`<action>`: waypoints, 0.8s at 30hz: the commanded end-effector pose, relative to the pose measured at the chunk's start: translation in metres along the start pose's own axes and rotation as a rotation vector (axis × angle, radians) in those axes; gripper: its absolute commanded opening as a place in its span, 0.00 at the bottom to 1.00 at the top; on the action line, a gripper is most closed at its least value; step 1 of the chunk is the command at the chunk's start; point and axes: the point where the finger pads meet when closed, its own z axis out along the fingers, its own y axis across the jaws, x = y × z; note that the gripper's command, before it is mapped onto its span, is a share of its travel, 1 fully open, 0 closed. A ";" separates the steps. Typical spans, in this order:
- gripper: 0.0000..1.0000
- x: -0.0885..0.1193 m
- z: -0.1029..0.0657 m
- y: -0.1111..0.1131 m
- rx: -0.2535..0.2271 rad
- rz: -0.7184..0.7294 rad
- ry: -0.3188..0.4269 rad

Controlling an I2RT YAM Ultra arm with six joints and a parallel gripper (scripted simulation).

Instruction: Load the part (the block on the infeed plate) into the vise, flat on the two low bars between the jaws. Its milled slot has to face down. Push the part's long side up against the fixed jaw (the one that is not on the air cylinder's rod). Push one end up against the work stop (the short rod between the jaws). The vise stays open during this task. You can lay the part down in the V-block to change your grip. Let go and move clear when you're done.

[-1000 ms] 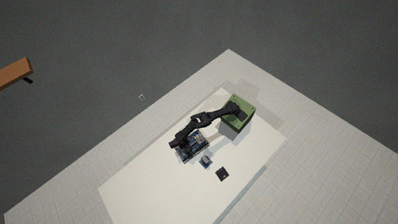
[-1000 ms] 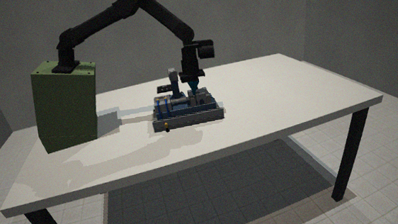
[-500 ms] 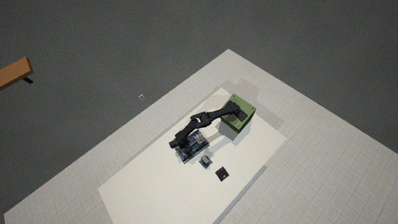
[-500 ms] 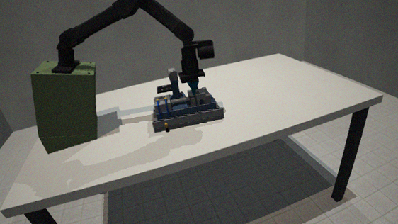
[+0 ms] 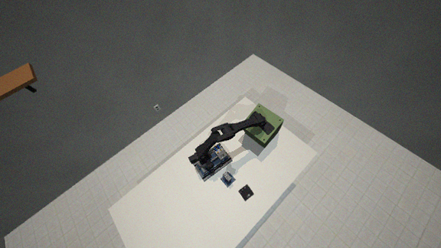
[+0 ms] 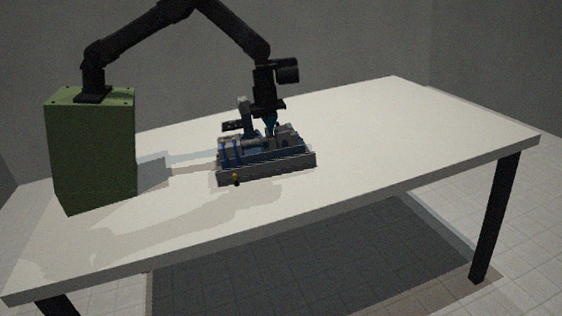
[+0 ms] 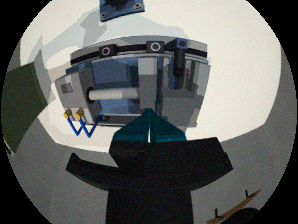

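Closed with teal, tapered fingertips [image 6: 269,120] together on nothing; poised low over the blue-and-grey, rectangular metal vise [image 5: 221,154] [image 6: 265,167] [image 7: 180,107].

a narrow lane separates the vise [image 5: 221,154] [image 6: 286,134] [image 7: 175,107] from the obstructing blue stand [image 5: 227,178] [image 6: 247,122] [image 7: 121,10].

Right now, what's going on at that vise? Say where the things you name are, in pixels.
The arm's gripper [image 6: 271,130] [image 7: 149,112] is closed with nothing between its teal fingers, pointing down at the vise [image 6: 265,168] [image 7: 180,107]. It seems to be nudging or checking something there, not carrying it. The vise stands open, its rod [image 6: 254,142] [image 7: 116,94] in view. Whether the part is fully seated against the fixed jaw and work stop, I cannot tell.
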 end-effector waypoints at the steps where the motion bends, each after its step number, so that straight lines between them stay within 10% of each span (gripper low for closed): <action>1: 0.00 0.003 -0.018 -0.010 0.046 0.000 -0.004; 24: 0.00 0.004 -0.031 -0.008 0.036 0.003 -0.004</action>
